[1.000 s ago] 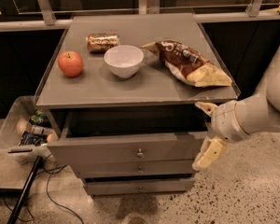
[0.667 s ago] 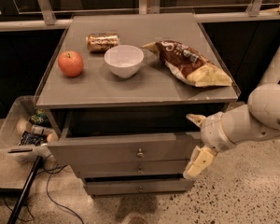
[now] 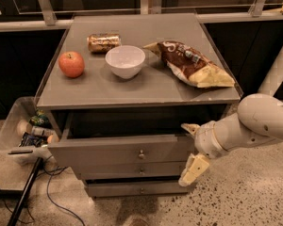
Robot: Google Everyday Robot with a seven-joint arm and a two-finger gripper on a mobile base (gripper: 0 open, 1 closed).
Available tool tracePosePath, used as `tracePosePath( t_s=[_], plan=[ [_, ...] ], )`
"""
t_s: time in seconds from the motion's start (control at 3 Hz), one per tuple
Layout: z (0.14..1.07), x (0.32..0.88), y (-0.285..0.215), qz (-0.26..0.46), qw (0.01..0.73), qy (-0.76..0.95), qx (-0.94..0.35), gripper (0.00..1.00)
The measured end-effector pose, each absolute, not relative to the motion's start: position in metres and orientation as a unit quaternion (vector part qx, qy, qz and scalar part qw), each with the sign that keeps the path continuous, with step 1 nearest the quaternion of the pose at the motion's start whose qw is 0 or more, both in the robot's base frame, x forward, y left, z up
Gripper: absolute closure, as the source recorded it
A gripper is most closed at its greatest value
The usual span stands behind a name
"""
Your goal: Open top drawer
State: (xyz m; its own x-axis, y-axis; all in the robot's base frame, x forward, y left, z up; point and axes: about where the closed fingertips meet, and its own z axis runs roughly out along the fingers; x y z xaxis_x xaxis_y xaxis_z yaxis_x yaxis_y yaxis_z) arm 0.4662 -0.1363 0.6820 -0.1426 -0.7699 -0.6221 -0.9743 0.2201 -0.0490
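The top drawer (image 3: 104,154) is the widest grey front, with a small round metal knob (image 3: 141,153) at its centre. It stands pulled out a little, with a dark gap showing above and behind its front panel. My gripper (image 3: 192,149) is at the right end of that front panel, well right of the knob. It is open, with one cream finger (image 3: 190,127) near the panel's top edge and the other (image 3: 194,170) below it. It holds nothing. I cannot tell if it touches the panel.
Two narrower drawers (image 3: 140,171) sit below the top one. On the cabinet top (image 3: 146,91) lie an apple (image 3: 71,64), a can (image 3: 104,41), a white bowl (image 3: 125,61) and a chip bag (image 3: 193,65). A tray (image 3: 9,131) of bottles and a black pole (image 3: 26,192) stand at the left.
My gripper has moved down and slightly left along the cabinet's front, from beside its right corner to the right end of the top drawer's front. The drawer has not visibly moved.
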Motion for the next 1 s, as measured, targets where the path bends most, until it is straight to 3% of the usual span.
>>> tracePosePath(
  t_s=[0.67,1.0],
  plan=[
    [0.652,0.467,-0.134,0.204,0.255,0.736,-0.593,0.00],
    [0.651,0.467,-0.134,0.204,0.255,0.736,-0.593,0.17]
  ],
)
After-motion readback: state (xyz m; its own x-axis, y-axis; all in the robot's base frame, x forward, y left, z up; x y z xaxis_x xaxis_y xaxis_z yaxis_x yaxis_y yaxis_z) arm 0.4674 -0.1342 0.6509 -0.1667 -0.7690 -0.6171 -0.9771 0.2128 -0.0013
